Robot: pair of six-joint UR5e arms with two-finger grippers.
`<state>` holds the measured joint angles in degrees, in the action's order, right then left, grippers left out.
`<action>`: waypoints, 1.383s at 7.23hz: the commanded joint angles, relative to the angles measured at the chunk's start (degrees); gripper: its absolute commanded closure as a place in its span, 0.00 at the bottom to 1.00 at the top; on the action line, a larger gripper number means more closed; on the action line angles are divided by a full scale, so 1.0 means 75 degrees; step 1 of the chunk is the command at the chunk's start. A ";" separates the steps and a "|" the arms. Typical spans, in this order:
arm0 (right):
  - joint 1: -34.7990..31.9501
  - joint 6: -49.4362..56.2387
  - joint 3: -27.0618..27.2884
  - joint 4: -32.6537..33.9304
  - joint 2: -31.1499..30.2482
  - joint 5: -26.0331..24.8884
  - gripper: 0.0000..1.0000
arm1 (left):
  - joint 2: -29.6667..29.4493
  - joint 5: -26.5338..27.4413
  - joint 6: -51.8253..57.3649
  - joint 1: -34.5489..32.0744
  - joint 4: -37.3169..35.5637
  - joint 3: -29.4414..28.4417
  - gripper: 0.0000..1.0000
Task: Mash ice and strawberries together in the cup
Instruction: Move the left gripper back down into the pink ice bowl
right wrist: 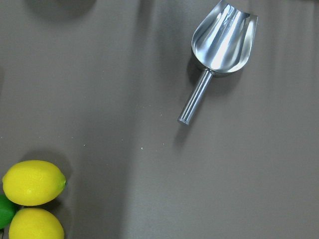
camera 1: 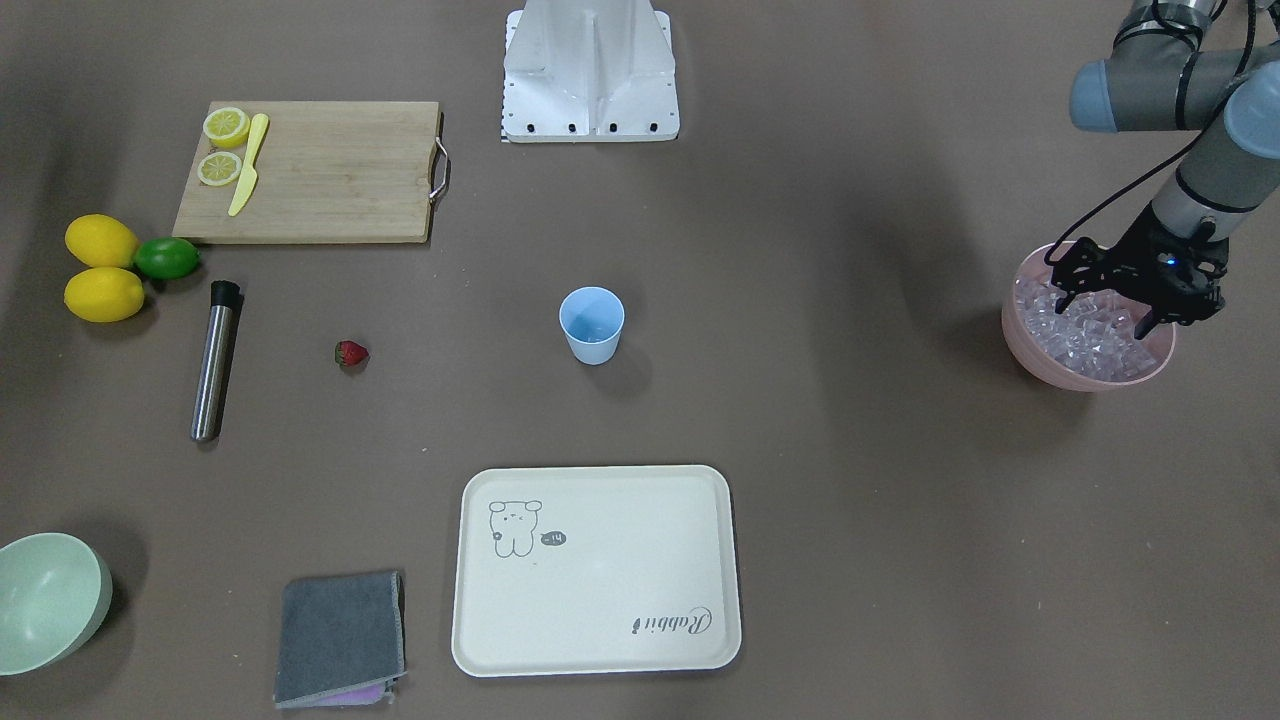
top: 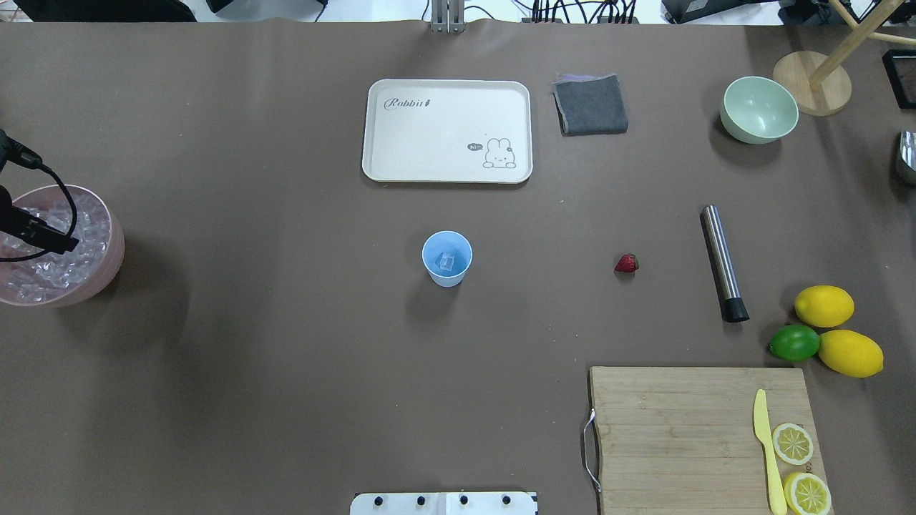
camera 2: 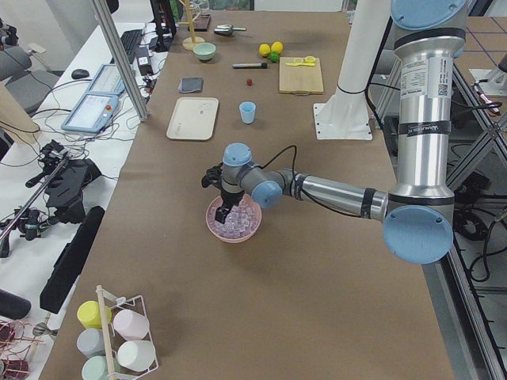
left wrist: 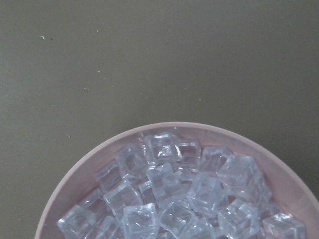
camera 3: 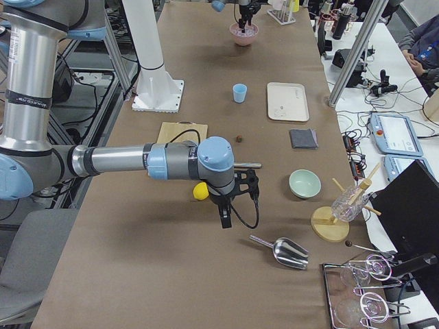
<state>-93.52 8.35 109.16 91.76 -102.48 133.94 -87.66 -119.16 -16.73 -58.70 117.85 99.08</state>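
The light-blue cup [camera 1: 591, 325] stands upright mid-table and holds one clear ice cube [top: 446, 262]. The strawberry [camera 1: 351, 354] lies on the table between the cup and the steel muddler; it also shows in the overhead view [top: 626, 264]. Many ice cubes [left wrist: 174, 194] fill the pink bowl [camera 1: 1035, 345] at the table's left end. My left gripper [camera 1: 1105, 312] hangs just over that ice with its fingers spread, open. My right gripper [camera 3: 225, 218] shows only in the exterior right view, hovering near the lemons; it is open.
A steel muddler [camera 1: 214, 362] lies beside the strawberry. Two lemons [camera 1: 102, 240], a lime [camera 1: 167, 258], and a cutting board [camera 1: 330, 175] with lemon halves and a yellow knife are near it. There are also a cream tray [camera 1: 600, 640], a grey cloth [camera 1: 340, 635], a green bowl [camera 1: 45, 600] and a metal scoop [right wrist: 219, 45].
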 commanded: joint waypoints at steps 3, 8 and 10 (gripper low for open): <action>0.0000 0.0000 0.0000 0.0000 0.0000 0.0001 0.00 | -0.0043 -0.0003 0.0004 0.0011 0.0037 -0.0191 0.26; 0.0000 0.0000 0.0000 0.0000 0.0000 0.0001 0.00 | -0.0183 -0.0003 0.0004 -0.0001 0.0025 -0.0319 0.37; 0.0000 0.0012 0.0000 0.0000 0.0000 0.0001 0.00 | -0.0195 -0.0003 0.0004 -0.0001 0.0025 -0.0331 0.47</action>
<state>-93.52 8.37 109.16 91.76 -102.48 133.94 -89.06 -119.19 -16.70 -58.68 118.04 96.66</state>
